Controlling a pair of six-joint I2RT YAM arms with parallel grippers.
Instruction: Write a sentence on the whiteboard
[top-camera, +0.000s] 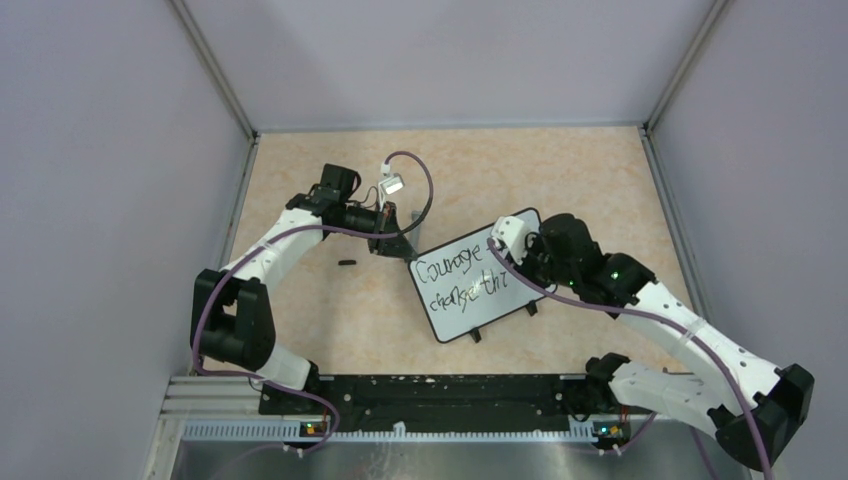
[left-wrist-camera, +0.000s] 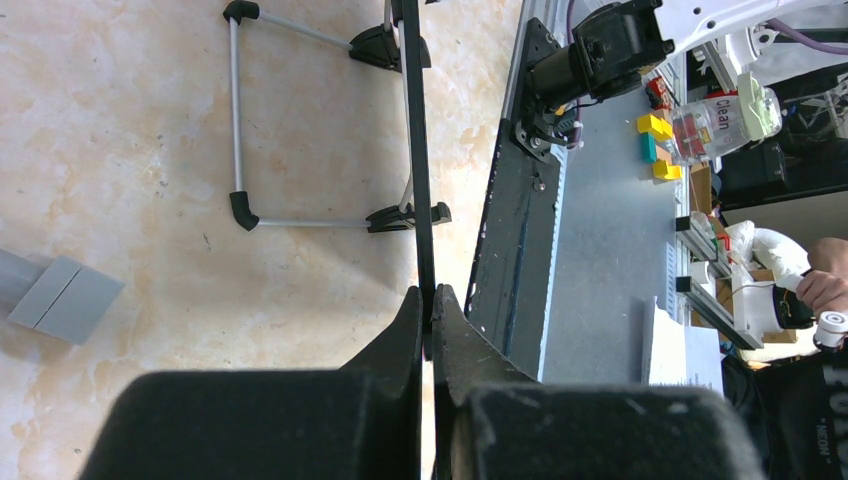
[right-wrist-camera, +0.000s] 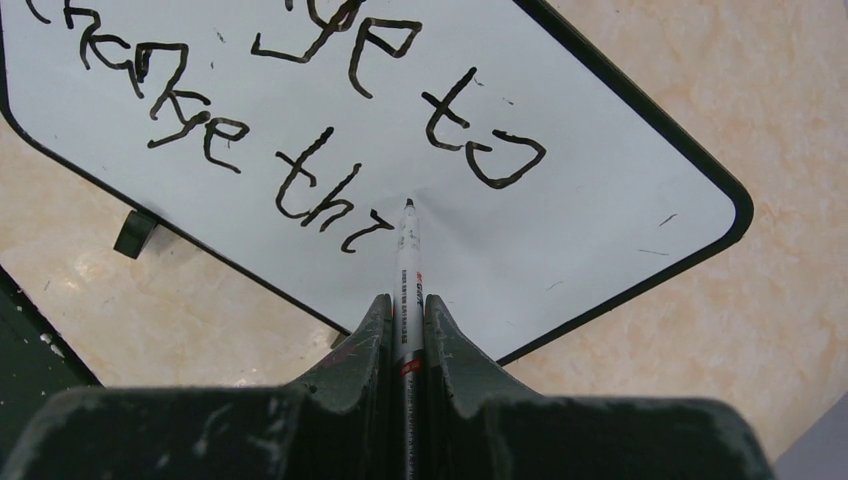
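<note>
Fingers of my right gripper are pinched around a white marker. Its barrel runs out between them and its black tip meets the whiteboard just right of the last stroke. The sentence stands in two black handwritten lines: "Courage to" above, "change thi" below, the second line not yet finished.

My left gripper has its fingers pressed onto the board's thin black rim. From that wrist I see the board edge-on, a dark line running straight away from the fingertips, with its wire stand and black feet out to the left.

From above, the board sits near the middle of the tan table, turned at an angle. My left arm holds its far left corner, and my right arm reaches over its right side. A small black piece lies on the table left of the board — I cannot tell what it is.
</note>
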